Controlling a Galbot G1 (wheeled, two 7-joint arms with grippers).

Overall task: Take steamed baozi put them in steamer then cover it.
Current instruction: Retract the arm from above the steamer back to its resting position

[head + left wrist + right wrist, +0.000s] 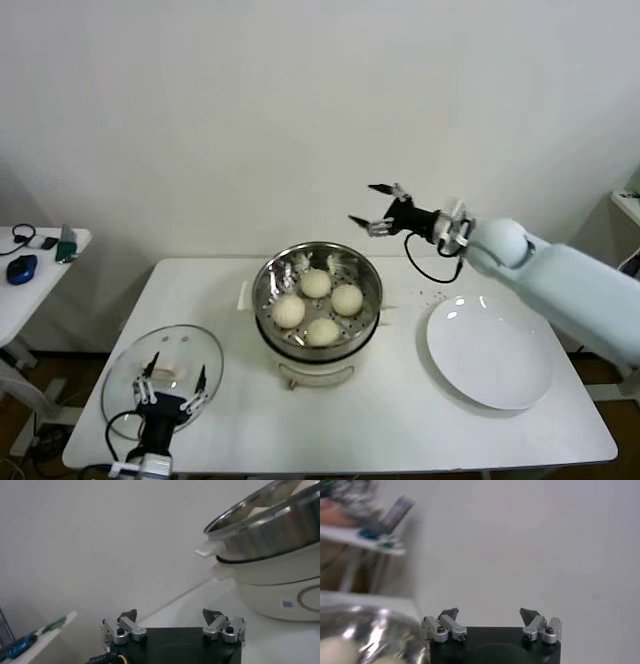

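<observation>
Four buns (318,305) are sitting in the steamer (317,300); the right hand (374,209), spread, is hovering above and just right of it; the left hand (171,383), spread, is hovering over the lid (160,378).

Four cream-white baozi (318,305) sit clustered inside the uncovered shiny steel steamer (268,275) mid-table.

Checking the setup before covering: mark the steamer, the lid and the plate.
steamer (366,277): head view, steel rim on its right side.
lid (185,345): head view, clear glass near its far edge.
plate (490,350): head view, bare white centre.
</observation>
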